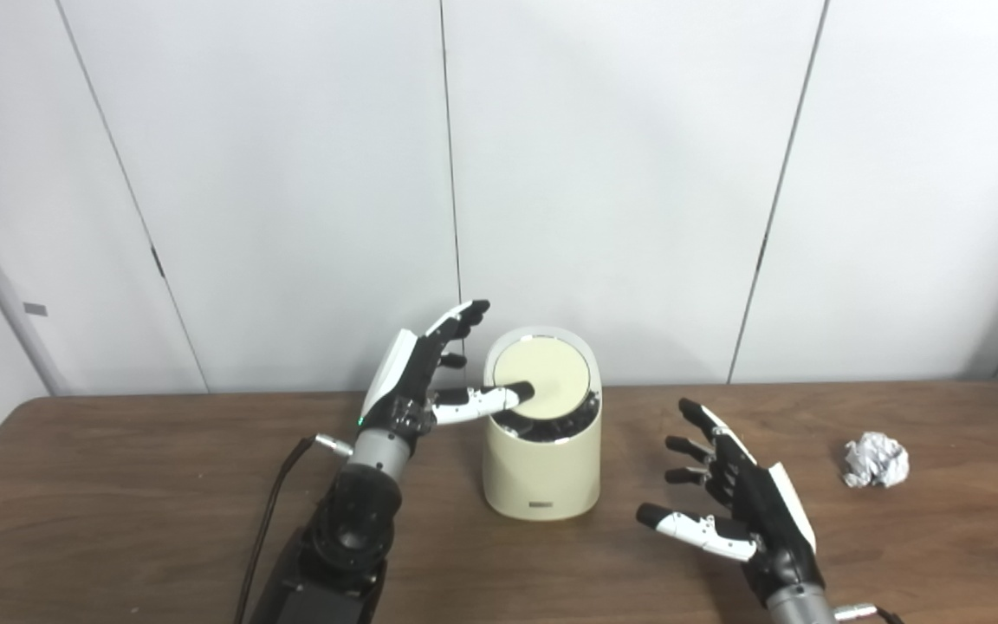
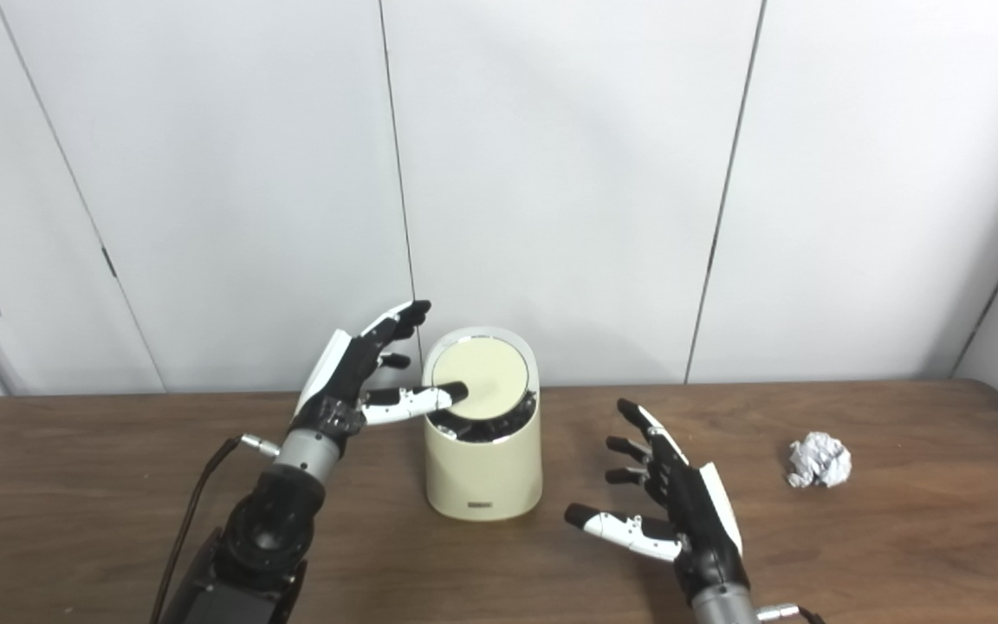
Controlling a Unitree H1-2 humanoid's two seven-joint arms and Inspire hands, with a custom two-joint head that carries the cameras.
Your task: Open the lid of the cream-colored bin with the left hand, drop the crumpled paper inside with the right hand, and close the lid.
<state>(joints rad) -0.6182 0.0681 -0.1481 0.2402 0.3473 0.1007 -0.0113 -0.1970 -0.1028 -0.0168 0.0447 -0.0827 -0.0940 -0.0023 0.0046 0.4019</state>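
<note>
The cream-colored bin (image 1: 542,468) stands upright at the middle of the brown table. Its round lid (image 1: 551,374) is shut, set in the slanted top, and a glossy black band shows along its front rim. My left hand (image 1: 425,381) is beside the bin's left side, fingers spread and raised, with its thumb reaching over the rim onto the lid. The crumpled paper (image 1: 875,460) lies on the table at the right. My right hand (image 1: 737,498) hovers open to the right of the bin and left of the paper, holding nothing.
The table (image 1: 118,503) runs the full width of the view, with a white panelled wall just behind it. A black cable (image 1: 278,485) trails along my left forearm. Bare tabletop lies between the bin and the paper.
</note>
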